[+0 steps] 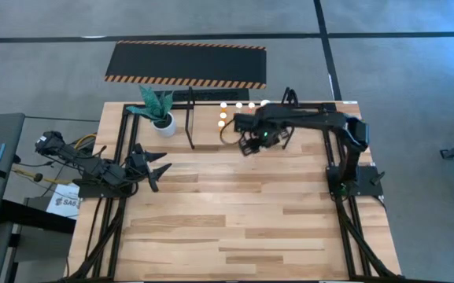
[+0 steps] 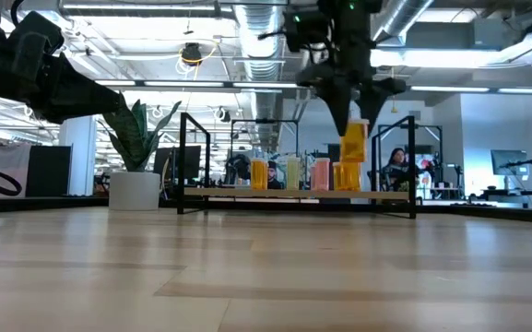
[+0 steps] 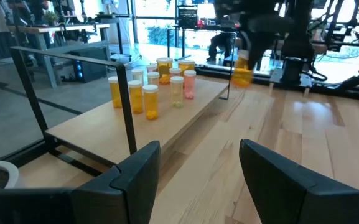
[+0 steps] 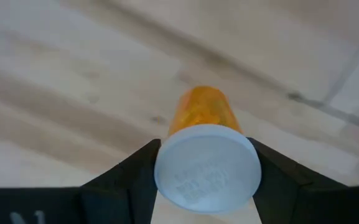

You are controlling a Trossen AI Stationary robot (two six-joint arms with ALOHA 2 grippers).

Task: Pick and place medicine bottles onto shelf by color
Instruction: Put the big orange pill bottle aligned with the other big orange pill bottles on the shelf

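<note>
- The right tool (image 4: 205, 186) is clamped on an orange bottle (image 4: 203, 112) by its white cap (image 4: 206, 167); a dark finger (image 4: 129, 180) presses each side of the cap.
- In the right wrist view the cap covers most of the bottle, and only the upper part of its orange body shows beyond it, with blurred wood behind.
- In the low view the bottle (image 2: 354, 141) hangs upright under the right tool (image 2: 347, 115), clear of the shelf (image 2: 293, 195) board and above an orange bottle standing there.
- From above, the right tool (image 1: 260, 142) sits just in front of the shelf (image 1: 203, 130), and the held bottle is hidden under the arm.
- More bottles (image 3: 151, 87) stand on the shelf (image 3: 129, 124) beyond the tool; in the high view they (image 1: 236, 110) show only as bright white caps, and their colours cannot be read there.
- In the low view the row (image 2: 293, 173) reads orange, pale yellow and pink, with some overlapping others.
- The left tool (image 3: 198, 168) is released and empty, resting at the tabletop's (image 1: 234, 212) left edge, well apart from the right tool.
- A plant (image 1: 159, 110) in a white pot stands left of the shelf; a striped mat (image 1: 186, 64) lies past the tabletop.
- People in the room behind can be made out.
</note>
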